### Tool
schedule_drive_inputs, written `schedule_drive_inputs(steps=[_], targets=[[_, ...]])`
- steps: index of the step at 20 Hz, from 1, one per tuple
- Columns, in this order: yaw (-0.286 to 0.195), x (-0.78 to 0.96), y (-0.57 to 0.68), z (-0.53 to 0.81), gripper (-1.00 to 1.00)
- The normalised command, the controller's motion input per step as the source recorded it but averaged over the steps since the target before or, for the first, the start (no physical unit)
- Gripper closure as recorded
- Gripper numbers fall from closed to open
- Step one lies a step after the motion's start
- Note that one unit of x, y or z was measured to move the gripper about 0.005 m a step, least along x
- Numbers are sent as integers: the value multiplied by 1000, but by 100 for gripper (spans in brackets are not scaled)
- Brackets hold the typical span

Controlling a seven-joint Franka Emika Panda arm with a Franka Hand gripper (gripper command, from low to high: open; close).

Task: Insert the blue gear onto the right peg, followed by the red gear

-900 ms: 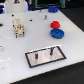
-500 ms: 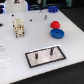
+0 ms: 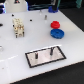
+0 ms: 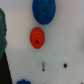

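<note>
The blue gear (image 3: 57, 33) lies flat on the white table, at the exterior view's right. The smaller red gear (image 3: 55, 23) lies just behind it, a little apart. Both show from above in the wrist view, the blue gear (image 4: 44, 11) and the red gear (image 4: 37, 38), with a gap between them. The grey black-framed plate (image 3: 44, 61) sits nearer the front, and the right peg (image 3: 51, 50) stands upright on it, bare. The plate's left pin (image 3: 37, 55) is bare too. No gripper fingers show in either view.
A pale blocky object (image 3: 18, 27) stands at the exterior view's left. Two small dark items (image 3: 45, 16) (image 3: 32, 20) lie behind the gears. A darker blue piece (image 3: 52, 8) lies at the back. A white-and-dark shape (image 3: 19, 2) cuts the top edge.
</note>
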Motion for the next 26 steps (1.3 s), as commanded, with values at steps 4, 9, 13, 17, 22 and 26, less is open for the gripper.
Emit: schedule_drive_inputs(steps=[4,9,13,17,22,26], targets=[[0,-128,304,-535,-100],[0,-167,143,-549,-100],[0,-234,5,-522,-100],[0,-280,-178,-498,-100],[0,-278,-209,-471,-100],[0,-260,-196,-425,-100]])
